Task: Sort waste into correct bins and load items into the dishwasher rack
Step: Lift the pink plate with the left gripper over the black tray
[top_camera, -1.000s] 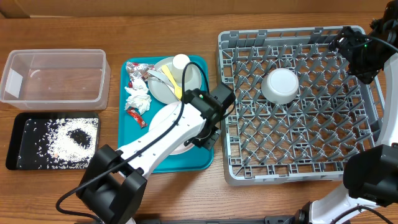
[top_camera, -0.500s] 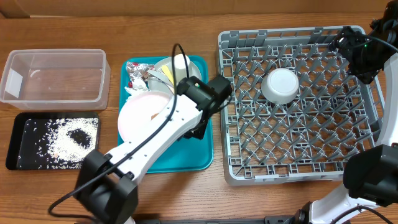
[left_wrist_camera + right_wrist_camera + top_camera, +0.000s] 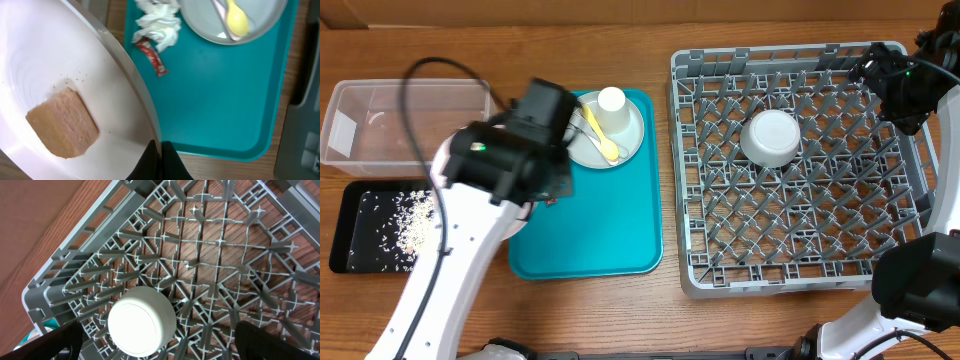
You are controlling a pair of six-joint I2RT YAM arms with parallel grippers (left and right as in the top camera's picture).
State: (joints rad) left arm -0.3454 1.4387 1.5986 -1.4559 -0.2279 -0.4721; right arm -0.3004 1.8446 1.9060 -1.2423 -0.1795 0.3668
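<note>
**Bowl racked, pale plate lifted**

The dishwasher rack (image 3: pixel 820 220), a grey grid with pegs, fills the table's 3 o'clock side. The white bowl (image 3: pixel 770 137) sits upside down in it, toward 12 o'clock of centre.

The grey-green plate (image 3: pixel 632 125) lies flat at 12 o'clock. It carries the upside-down small white cup (image 3: pixel 611 100), the yellow plastic spoon (image 3: pixel 603 142) and the white plastic fork (image 3: pixel 218 12).

The crumpled white napkin (image 3: pixel 160 25) lies beside that plate, with the small red packet (image 3: pixel 151 55) at its 6 o'clock.

The pale pinkish-white plate (image 3: pixel 50 40) is tilted, its rim pinched by the left gripper (image 3: pixel 160 152). The small orange food cube (image 3: pixel 62 122) rests on it.

The clear tub (image 3: pixel 410 120) stands at 10 o'clock. The black tray (image 3: pixel 350 230) at 8 o'clock holds scattered white rice grains (image 3: pixel 408 208).
</note>
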